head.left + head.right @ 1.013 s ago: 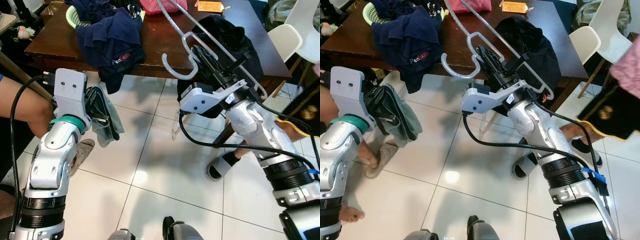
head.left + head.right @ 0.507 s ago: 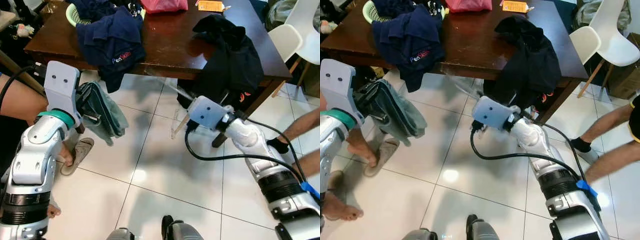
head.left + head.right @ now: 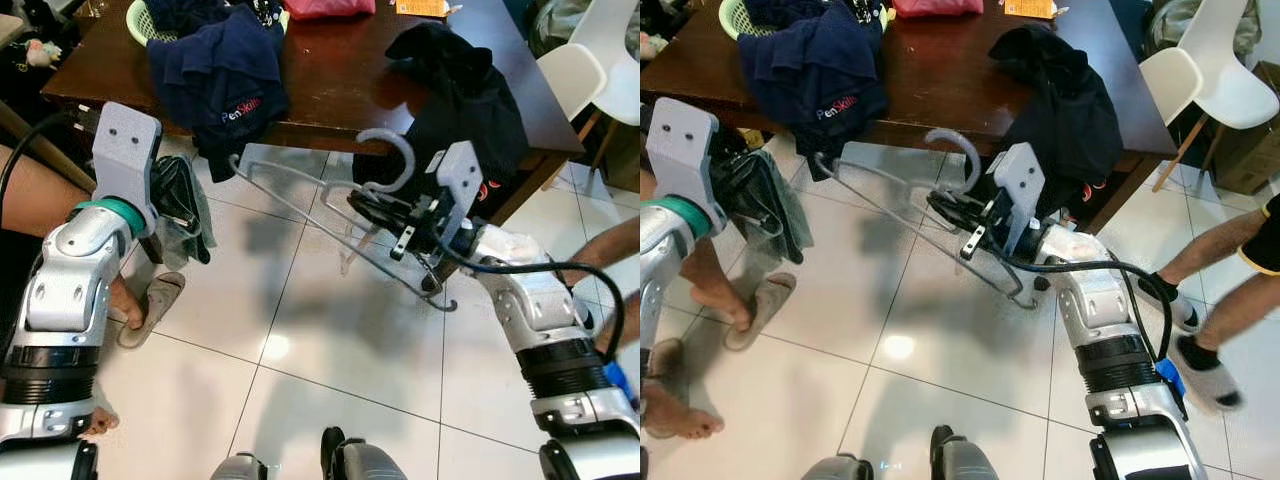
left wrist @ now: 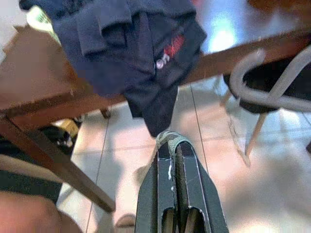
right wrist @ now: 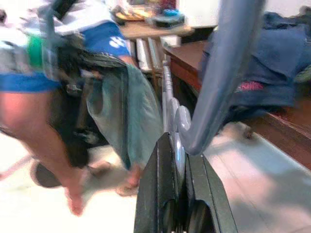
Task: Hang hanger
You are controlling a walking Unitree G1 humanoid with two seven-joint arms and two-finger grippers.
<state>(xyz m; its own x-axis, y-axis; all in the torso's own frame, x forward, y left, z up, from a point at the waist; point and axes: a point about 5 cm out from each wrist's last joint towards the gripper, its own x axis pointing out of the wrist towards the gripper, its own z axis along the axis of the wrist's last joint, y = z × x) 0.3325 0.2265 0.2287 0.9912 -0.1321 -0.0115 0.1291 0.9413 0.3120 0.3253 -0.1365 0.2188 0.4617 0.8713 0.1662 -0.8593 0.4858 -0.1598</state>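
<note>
Right gripper (image 3: 375, 207) has its fingers pinched on the grey hanger (image 3: 330, 215), held low over the floor tiles w/ hook up, just in front of the table (image 3: 330, 90), while left gripper (image 3: 178, 205) clamps a greenish cloth (image 3: 190, 215).

Open tiled floor (image 3: 300, 330) ahead; the table (image 3: 330, 90) edge, hanging clothes and, seemingly, bystanders' legs hem it in

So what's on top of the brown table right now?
On the brown table lie a navy garment drooping over the near edge, a black garment hanging off its right corner, a green basket, something pink and an orange tag. The navy garment hangs out of the basket.
</note>
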